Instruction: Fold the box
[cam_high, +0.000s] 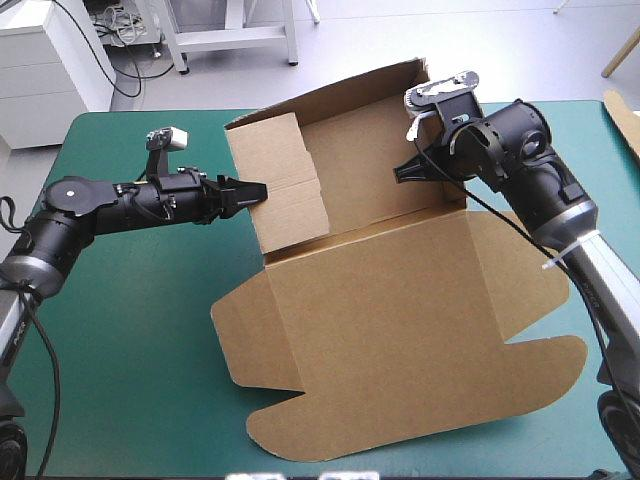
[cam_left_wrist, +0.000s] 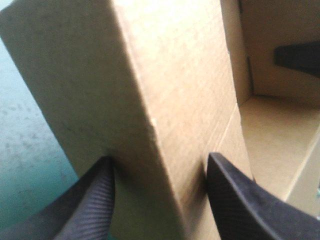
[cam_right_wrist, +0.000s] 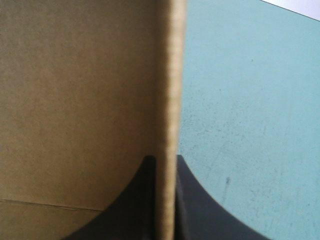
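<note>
the box (cam_high: 400, 300) lies in the middle of the desk (cam_high: 130, 330), on its teal-green cover, and is partly built. at the far end, walls stand up around the tray floor. nearer the robot, the broad lid (cam_high: 420, 340) with its rounded tabs lies flat on the cover.

the left tool (cam_high: 250, 193) comes in level from the desk's left side and meets the box's left wall (cam_high: 285, 185). this wall is a thick, folded-over panel that leans slightly in over the tray. in the left wrist view the tool's black fingers (cam_left_wrist: 95, 200) are spread, one on each side of the doubled wall. the board fills the gap between them and both fingers lie against it. past the wall the tray's inside corner shows, and farther off a black tip of the other tool.

the right tool (cam_high: 408, 170) reaches down at the middle of the tray's right side, onto the right wall (cam_right_wrist: 167, 75). in the right wrist view its fingers are pressed nearly together. they pinch the thin edge of the upright board, with the brown inner face on one side and bare teal-green cover on the other.

the far wall (cam_high: 350, 120) stands upright between the two tools. a separate strip of brown board (cam_high: 625, 120) lies at the desk's right edge, well apart from the box.
</note>
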